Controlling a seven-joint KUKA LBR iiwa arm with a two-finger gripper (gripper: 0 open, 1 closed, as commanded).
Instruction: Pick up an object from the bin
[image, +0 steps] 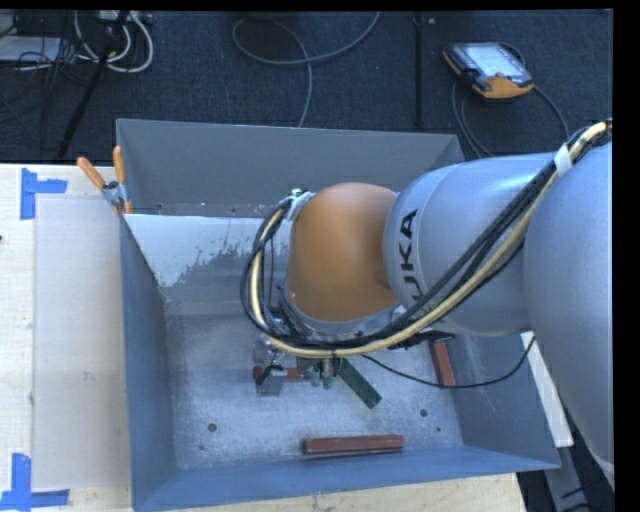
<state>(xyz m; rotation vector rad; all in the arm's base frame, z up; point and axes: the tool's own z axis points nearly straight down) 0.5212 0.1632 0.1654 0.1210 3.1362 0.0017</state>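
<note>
I am looking down into a grey metal bin (150, 400) with sloping walls and a flat, scuffed floor. My robot arm (480, 250), large and silver-grey, reaches in from the right and covers much of the bin's right half. At its wrist sits a rounded orange cover (335, 260), with black and yellow cables (262, 300) looping round its left side and underneath.

The jaws hang below that cover, low over the middle of the bin floor. The cover and cables hide most of them, so I cannot tell how far apart they stand or whether anything is between them.

Right at the tool's lower end a small grey lump (268, 382) lies on the floor, with a spot of red beside it. I cannot tell whether this is a loose thing or part of the tool. A dark green stick (362, 388) runs from under the tool's tip down and to the right, lying flat and at a slant. It is the loose thing nearest the jaws.

A long brown bar (353, 444) lies flat near the front wall, well apart from the tool. A short reddish-brown block (443, 363) sits by the right wall, partly under the arm.
</note>
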